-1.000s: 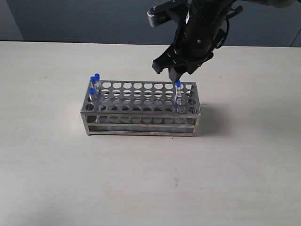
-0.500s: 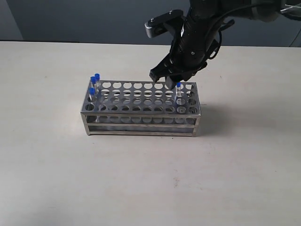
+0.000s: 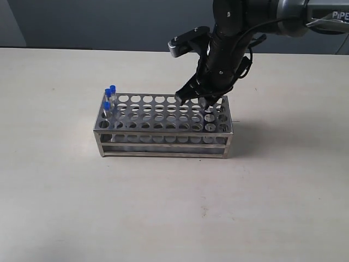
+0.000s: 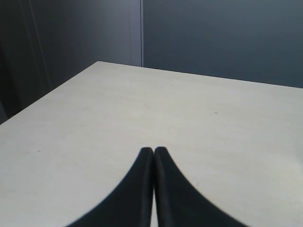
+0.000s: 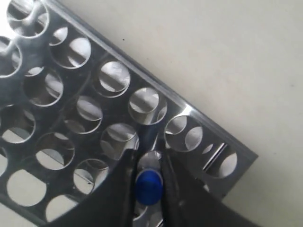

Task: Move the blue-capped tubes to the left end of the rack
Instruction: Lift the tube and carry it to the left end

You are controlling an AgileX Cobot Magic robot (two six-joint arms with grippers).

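Right hand (image 5: 147,156) astride blue-capped tube (image 5: 148,187) near rack (image 3: 163,143) right edge

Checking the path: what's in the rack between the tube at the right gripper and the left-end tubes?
Only empty rack holes, in the exterior view, between right tube and left tubes.

The only readable marking is on the right arm (image 3: 297,11), seen in the exterior view at about 1 o'clock. On its grey upper link, light lettering (image 3: 338,16) reads "PiPE". The frame's right edge cuts the word off, so any further letters cannot be told. The 2 wrist views show no text, label, brand, number or sign that can be read.
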